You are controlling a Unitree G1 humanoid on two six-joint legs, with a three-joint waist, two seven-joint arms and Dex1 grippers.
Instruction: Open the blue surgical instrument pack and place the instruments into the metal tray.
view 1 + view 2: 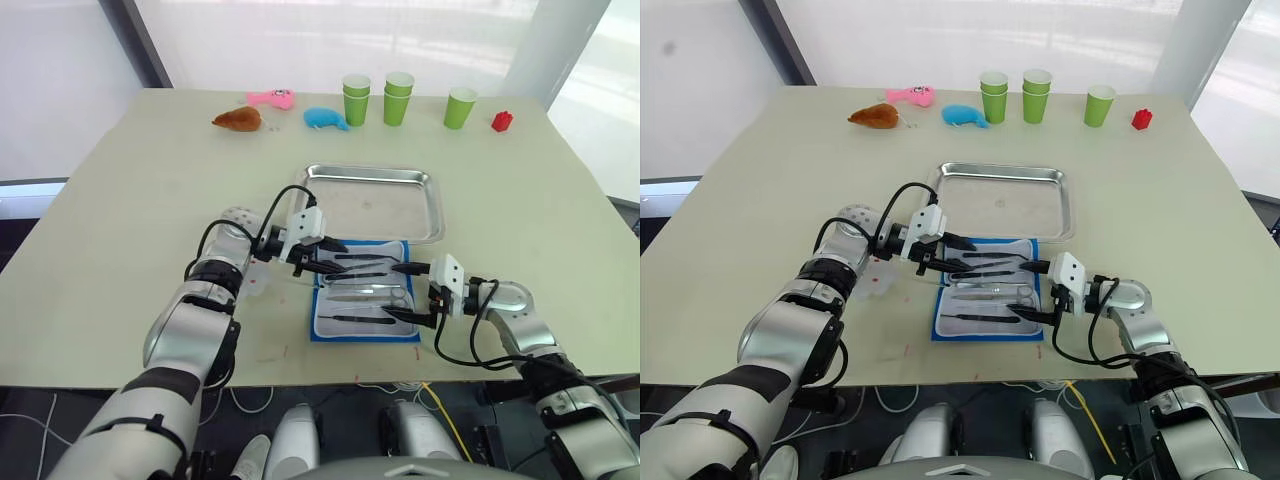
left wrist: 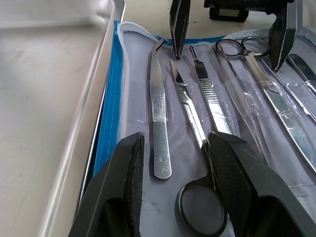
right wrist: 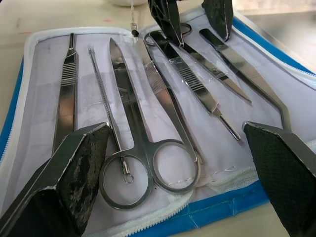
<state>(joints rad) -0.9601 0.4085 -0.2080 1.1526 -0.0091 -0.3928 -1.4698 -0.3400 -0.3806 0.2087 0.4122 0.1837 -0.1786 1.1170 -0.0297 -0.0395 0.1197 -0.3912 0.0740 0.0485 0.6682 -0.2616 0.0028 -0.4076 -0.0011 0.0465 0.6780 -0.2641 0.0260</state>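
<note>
The blue surgical instrument pack [image 1: 322, 318] lies open flat on the table, just in front of the empty metal tray [image 1: 372, 205]. Its whitish lining holds several silver instruments: ring-handled scissors [image 3: 143, 148], tweezers and scalpel handles [image 2: 158, 113]. My left gripper [image 1: 338, 258] hovers open over the pack's far left part, its fingers [image 2: 123, 177] on either side of a flat handle and a scissor ring. My right gripper [image 1: 397, 292] stands wide open over the pack's right side, fingers [image 3: 79, 158] spread past the scissors. Neither holds anything.
Along the table's far edge stand green paper cups [image 1: 398, 97], a red block [image 1: 502, 121], a blue plush toy [image 1: 325, 119], a pink toy [image 1: 272, 97] and a brown toy [image 1: 237, 119]. The pack lies close to the table's front edge.
</note>
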